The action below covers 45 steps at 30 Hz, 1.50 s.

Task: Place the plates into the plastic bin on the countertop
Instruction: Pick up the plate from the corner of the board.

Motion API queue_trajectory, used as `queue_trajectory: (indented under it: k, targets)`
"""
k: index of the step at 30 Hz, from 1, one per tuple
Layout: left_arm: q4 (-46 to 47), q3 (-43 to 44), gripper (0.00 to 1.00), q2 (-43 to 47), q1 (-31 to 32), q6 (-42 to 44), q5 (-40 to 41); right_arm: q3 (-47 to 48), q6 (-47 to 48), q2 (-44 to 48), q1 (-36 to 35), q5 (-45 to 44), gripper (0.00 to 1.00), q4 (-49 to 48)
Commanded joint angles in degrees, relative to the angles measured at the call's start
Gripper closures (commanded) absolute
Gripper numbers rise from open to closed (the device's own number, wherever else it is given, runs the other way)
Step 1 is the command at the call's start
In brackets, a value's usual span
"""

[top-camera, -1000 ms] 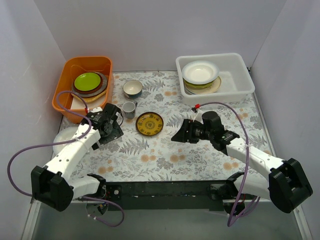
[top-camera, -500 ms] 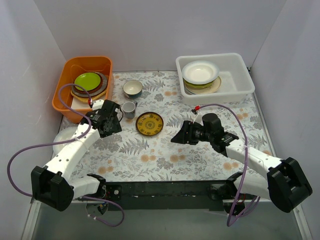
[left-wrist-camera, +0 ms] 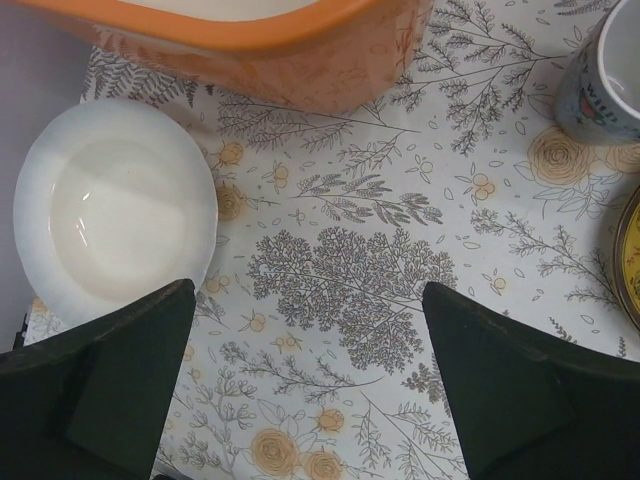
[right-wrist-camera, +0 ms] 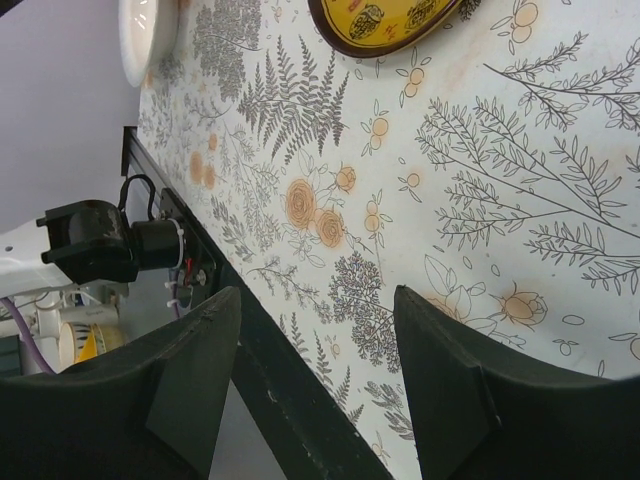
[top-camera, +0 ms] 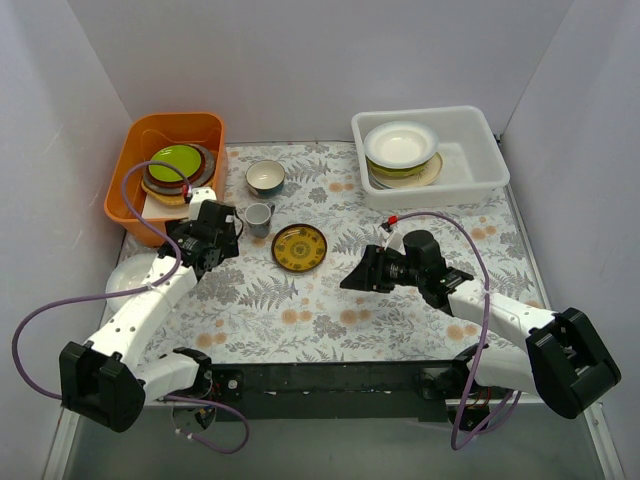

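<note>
The small brown-and-yellow plate (top-camera: 299,247) lies flat on the countertop (top-camera: 330,310), between my two grippers; its rim shows in the right wrist view (right-wrist-camera: 385,22). A plain white plate (left-wrist-camera: 110,210) (top-camera: 125,275) sits at the cloth's left edge, partly under my left arm. The orange tub (top-camera: 165,170) holds stacked plates with a lime one (top-camera: 174,160) on top. More plates (top-camera: 400,145) are stacked in the plastic bin (top-camera: 470,150). My left gripper (top-camera: 203,250) hovers open by the orange tub's front corner, with only cloth between its fingers (left-wrist-camera: 310,390). My right gripper (top-camera: 358,275) is open and empty (right-wrist-camera: 318,370).
A small bowl with a teal outside (top-camera: 265,177) and a grey cup (top-camera: 258,216) stand between the orange tub and the patterned plate. The cup (left-wrist-camera: 610,70) is close on the left gripper's right. White walls enclose the table, and a black bar (right-wrist-camera: 290,400) runs along its near edge.
My left gripper has moved away from me, toward the orange tub's front corner. My right gripper has barely moved. Both stay open, and no plate has moved.
</note>
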State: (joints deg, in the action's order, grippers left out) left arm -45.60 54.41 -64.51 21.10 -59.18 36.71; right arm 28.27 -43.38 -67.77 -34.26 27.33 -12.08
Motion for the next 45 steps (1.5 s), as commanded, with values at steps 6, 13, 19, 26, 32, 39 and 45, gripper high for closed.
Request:
queue_trajectory:
  k: [6,13,19,26,32,39,45]
  targets:
    - [5.4,-1.6,0.02,-0.2,-3.2,7.4,1.5,-0.8,-0.1,-1.3,-0.3,2.1,0.3,-5.1]
    - [6.8,-3.8,0.02,-0.4,-7.8,13.3,0.5,-1.7,-1.4,-3.9,-0.3,3.7,0.3,-8.8]
    - [8.7,-10.4,0.02,0.2,-8.7,16.0,-0.1,-2.3,-2.7,-7.2,-0.3,5.2,0.3,-12.5]
    - [10.7,-16.0,0.02,0.9,-9.1,18.1,0.3,-2.0,-2.1,-8.6,-0.3,6.0,0.3,-12.9]
    - [12.2,-19.5,0.02,3.2,-9.2,18.7,3.7,-1.8,-2.2,-9.8,-0.3,6.4,0.3,-13.7]
    - [14.5,-21.5,0.4,3.0,-9.9,19.7,10.6,-2.0,-2.7,-11.3,-0.3,7.6,0.3,-15.0]
    - [14.8,-20.0,0.31,-1.8,-10.1,18.0,9.5,-2.2,-2.3,-11.3,-0.2,8.1,0.3,-14.8]
